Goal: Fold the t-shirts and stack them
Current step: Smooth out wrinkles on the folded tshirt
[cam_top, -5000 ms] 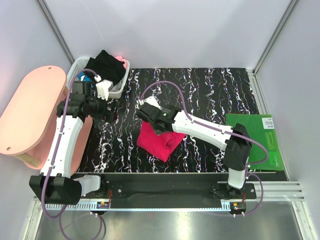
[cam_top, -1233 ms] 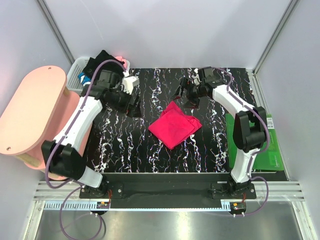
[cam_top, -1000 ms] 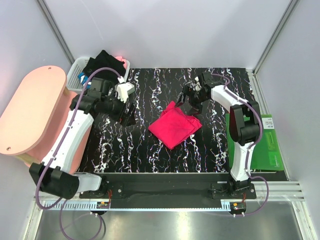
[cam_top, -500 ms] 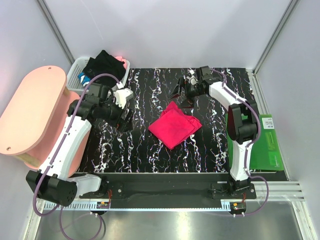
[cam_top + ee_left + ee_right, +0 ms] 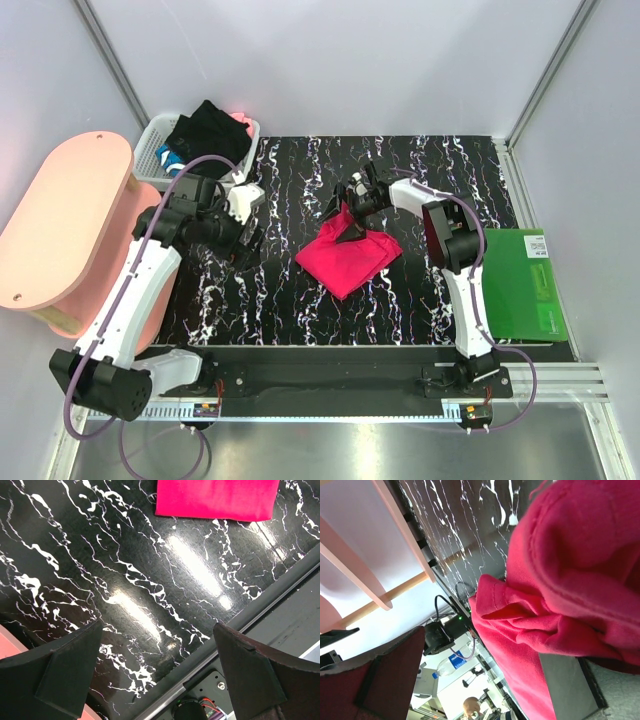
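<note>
Item one: the pinkish-red t-shirt [image 5: 348, 252] lies folded just right of the middle of the overhead frame, on the black white-veined counter [image 5: 400, 305]. It is a near-square packet turned as a diamond, with corners toward the top, right, bottom and left of the frame. No long axis is evident from above. Collar and sleeves are folded in, so I cannot tell which way it points. Its top corner is rumpled and bunched, while the rest lies flat.

My right fingers [image 5: 343, 212] are at that top corner. In the right wrist view they are spread wide at the lower left and lower right of the frame, and the bunched red cloth [image 5: 570, 580] lies against and above the lower-right one, with much of the space between them open. They are not clamped on it.

My left fingers [image 5: 248, 238] are also spread and hold nothing. They hang over bare counter left of the shirt and apart from it. In the left wrist view one straight folded edge of the shirt [image 5: 215, 500] runs across the top of the frame, well above both fingers.

Item two: the black t-shirt [image 5: 210, 130] is heaped in the white basket [image 5: 150, 135] at the upper left, hanging over its rim.

Surroundings: a green mat [image 5: 520, 280] lies flat at the right edge of the counter, beyond my right arm. A pink oval board [image 5: 60, 230] stands at the far left. Nothing lies between the shirt and either set of fingers.
</note>
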Motion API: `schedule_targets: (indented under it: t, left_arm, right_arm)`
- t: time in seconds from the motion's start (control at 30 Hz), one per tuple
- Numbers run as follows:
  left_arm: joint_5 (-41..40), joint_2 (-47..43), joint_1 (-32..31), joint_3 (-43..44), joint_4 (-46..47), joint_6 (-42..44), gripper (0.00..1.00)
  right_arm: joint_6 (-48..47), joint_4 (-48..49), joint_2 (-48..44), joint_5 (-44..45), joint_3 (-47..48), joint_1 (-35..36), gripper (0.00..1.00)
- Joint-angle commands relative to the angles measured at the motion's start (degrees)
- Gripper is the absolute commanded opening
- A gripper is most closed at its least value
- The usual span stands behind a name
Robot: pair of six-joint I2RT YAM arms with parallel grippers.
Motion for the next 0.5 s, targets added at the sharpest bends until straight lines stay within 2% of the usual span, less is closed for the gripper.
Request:
schedule_targets:
  t: [0.0,0.17,0.33,0.47]
  left_arm:
    - [-0.9,-3.1,0.0,-0.9,1.0,0.7,0.99]
    - [-1.0,-3.7,0.0,-1.7,1.0,0.7,0.99]
    - [-0.2,-3.3,0.0,-1.3,0.8,1.0,0.99]
    - [0.7,-2.2,0.0,0.5,0.0,1.2,0.99]
  right_arm:
    - [-0.7,0.8,2.3,1.1,2.2,-0.1,1.0]
    - [-1.2,0.6,-4.1,2.1,2.3,-1.3,1.0]
    - [-1.9,0.4,-13.9,3.6,-0.6,-8.5,1.0]
    - [-3.2,-0.5,-17.3,6.9,-4.2,-14.4,1.0]
